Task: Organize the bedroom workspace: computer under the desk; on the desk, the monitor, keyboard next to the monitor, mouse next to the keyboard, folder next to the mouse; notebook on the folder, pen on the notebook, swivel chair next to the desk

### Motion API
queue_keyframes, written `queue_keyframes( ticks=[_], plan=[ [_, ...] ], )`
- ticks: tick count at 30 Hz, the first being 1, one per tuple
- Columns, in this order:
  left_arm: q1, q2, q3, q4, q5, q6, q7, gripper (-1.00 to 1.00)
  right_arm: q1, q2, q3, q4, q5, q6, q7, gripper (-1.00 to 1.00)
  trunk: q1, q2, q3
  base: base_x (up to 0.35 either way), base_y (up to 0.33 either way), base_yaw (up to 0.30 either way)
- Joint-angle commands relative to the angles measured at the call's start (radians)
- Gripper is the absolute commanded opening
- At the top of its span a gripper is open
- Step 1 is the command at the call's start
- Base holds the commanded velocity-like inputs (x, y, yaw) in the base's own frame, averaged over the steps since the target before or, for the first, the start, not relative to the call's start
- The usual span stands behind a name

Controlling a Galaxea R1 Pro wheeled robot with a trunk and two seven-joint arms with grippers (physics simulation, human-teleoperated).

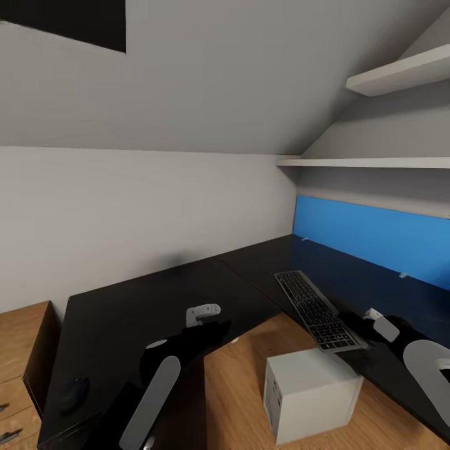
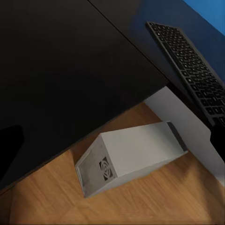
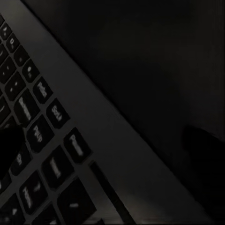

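— Black and glossy, the L-shaped worktop (image 1: 156, 300) fills the corner, with its blue back panel (image 1: 375, 234) along the right-hand wall. Where is the keyboard?

— The keyboard (image 1: 319, 309) lies on the worktop near the inner corner, its near end overhanging the front edge (or so it looks from the head view). The right pincer (image 1: 365, 325) sits right at that end; its wrist view looks down at the keys (image 3: 47, 140) from very close.

— Gripping it?

— I cannot tell; the fingers are dark and blurred. The left pincer (image 1: 203, 312) hovers over the worktop's left wing, and I cannot tell its state either.

— And the computer?

— The computer (image 1: 309, 394) stands on the wooden floor (image 1: 237, 387), at the front edge of the worktop just below the keyboard. A dark mouse (image 1: 74, 395) rests near the worktop's left end.
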State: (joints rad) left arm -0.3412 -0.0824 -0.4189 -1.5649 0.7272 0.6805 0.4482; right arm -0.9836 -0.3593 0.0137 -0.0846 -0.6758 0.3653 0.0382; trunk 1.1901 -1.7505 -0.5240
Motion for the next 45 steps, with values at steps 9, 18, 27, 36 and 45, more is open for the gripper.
queue_keyframes(
  ticks=[9,18,27,36,45],
  plan=[
    [-0.001,0.0,-0.001,-0.001,0.012,0.001,0.01,1.0,0.0,0.0,0.005,0.006,0.002,0.007,0.0,1.0,0.0,-0.001,-0.001,-0.152,0.0,0.0],
    [-0.001,0.0,-0.001,-0.001,0.011,0.002,0.01,1.0,0.0,0.0,0.006,0.005,0.002,0.007,0.0,1.0,0.0,-0.001,-0.001,-0.004,0.0,0.0],
    [-0.001,0.0,-0.001,-0.001,0.008,0.001,0.01,1.0,0.0,0.013,0.007,0.005,0.005,0.006,-0.001,1.0,0.0,-0.001,-0.001,0.0,0.0,0.085],
    [-0.001,0.0,-0.001,-0.001,0.009,0.001,0.01,1.0,0.0,0.013,0.007,0.005,0.005,0.007,0.0,1.0,0.0,-0.001,-0.001,0.0,0.0,0.018],
    [-0.001,0.0,-0.002,-0.001,0.008,0.001,0.01,1.0,0.0,0.015,0.008,0.005,0.005,0.007,0.0,1.0,0.0,-0.001,-0.001,0.0,0.0,0.083]
  ],
)
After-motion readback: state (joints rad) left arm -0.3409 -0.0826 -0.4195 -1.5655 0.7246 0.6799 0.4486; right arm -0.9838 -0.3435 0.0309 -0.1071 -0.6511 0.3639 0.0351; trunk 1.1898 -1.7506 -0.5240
